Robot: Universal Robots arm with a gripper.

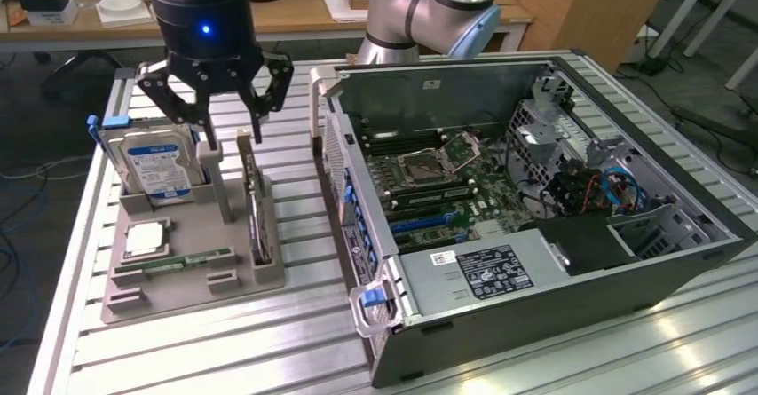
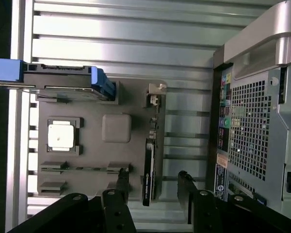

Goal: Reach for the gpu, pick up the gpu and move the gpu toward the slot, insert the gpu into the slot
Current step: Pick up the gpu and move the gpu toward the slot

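wrist view: spread pincer (image 2: 153, 177) flanks gpu (image 2: 148, 167) edge

The gpu (image 1: 256, 213) is a thin, flat, dark circuit card standing on its long edge in a narrow groove of the grey holder (image 1: 177, 275) on the counter (image 1: 237, 351), on the holder's side nearest the open computer case (image 1: 569, 288). A silvery metal bracket (image 2: 156, 90) caps one end, and the card sits upright and straight in the groove, seated and not lifted. The slot (image 1: 417, 225), a long blue connector on the board inside the case, stands unfilled, well apart from the card.
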